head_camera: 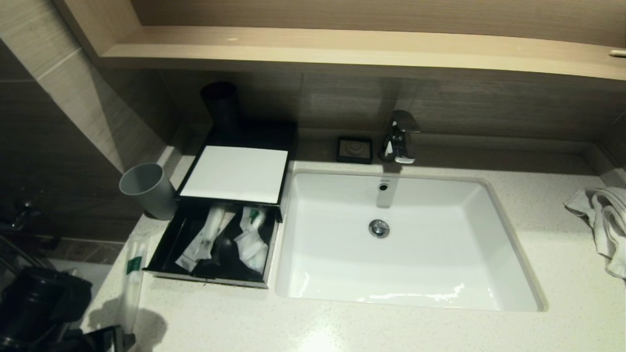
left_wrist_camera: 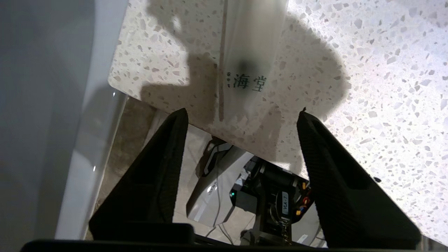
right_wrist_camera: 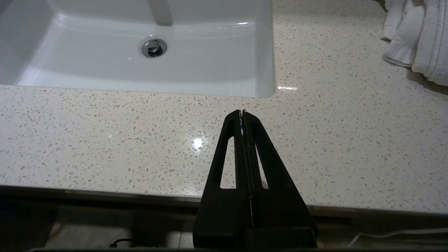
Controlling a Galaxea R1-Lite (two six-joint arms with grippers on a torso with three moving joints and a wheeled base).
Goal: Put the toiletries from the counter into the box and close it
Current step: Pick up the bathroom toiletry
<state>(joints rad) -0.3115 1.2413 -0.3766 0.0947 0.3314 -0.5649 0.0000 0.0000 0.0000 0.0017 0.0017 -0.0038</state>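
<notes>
A long clear packet with a green band (head_camera: 134, 266) lies on the counter (head_camera: 342, 327), left of the box and near the front left corner. In the left wrist view this packet (left_wrist_camera: 252, 52) lies flat just beyond my left gripper (left_wrist_camera: 241, 113), which is open with nothing between its fingers, at the counter's front edge. The black box (head_camera: 234, 173) has a white top panel, and its drawer (head_camera: 161, 254) is pulled out and holds several white packets and sachets (head_camera: 252, 239). My right gripper (right_wrist_camera: 242, 112) is shut and empty over the counter's front edge, in front of the basin.
A grey cup (head_camera: 146, 190) stands against the box's left side. The white basin (head_camera: 406, 274) fills the counter's middle, with a faucet (head_camera: 401, 137) and a small black soap dish (head_camera: 354, 149) behind it. A white towel (head_camera: 604, 220) lies at the far right.
</notes>
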